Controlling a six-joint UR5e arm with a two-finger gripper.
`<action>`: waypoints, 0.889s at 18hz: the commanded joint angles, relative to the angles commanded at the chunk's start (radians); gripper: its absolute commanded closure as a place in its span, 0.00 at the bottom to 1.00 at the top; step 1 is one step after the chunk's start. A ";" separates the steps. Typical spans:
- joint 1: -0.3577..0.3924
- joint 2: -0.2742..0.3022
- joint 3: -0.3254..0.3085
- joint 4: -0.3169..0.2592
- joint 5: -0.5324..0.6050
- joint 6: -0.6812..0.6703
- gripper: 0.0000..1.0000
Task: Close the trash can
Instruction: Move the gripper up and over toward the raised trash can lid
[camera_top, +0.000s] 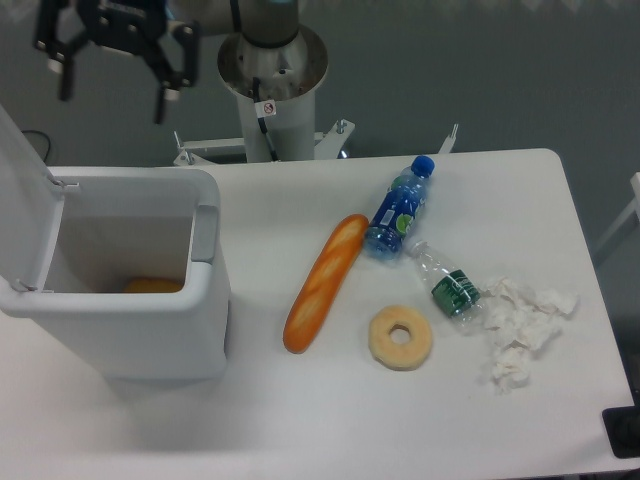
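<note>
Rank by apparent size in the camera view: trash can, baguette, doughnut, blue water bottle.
1. trash can
2. baguette
3. blue water bottle
4. doughnut
The bottle and the doughnut look close in area, so their order is unsure.

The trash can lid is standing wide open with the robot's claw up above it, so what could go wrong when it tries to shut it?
The lid stands nearly upright at the trash can's left edge, so the open gripper might slip past it or catch a finger on its rim. Pushing too hard could also slide or tip the whole can on the table.
</note>
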 joint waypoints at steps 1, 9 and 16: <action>-0.008 0.000 0.002 0.000 -0.003 0.002 0.00; -0.057 -0.023 0.003 0.023 -0.064 0.002 0.00; -0.075 -0.048 0.009 0.025 -0.063 0.002 0.00</action>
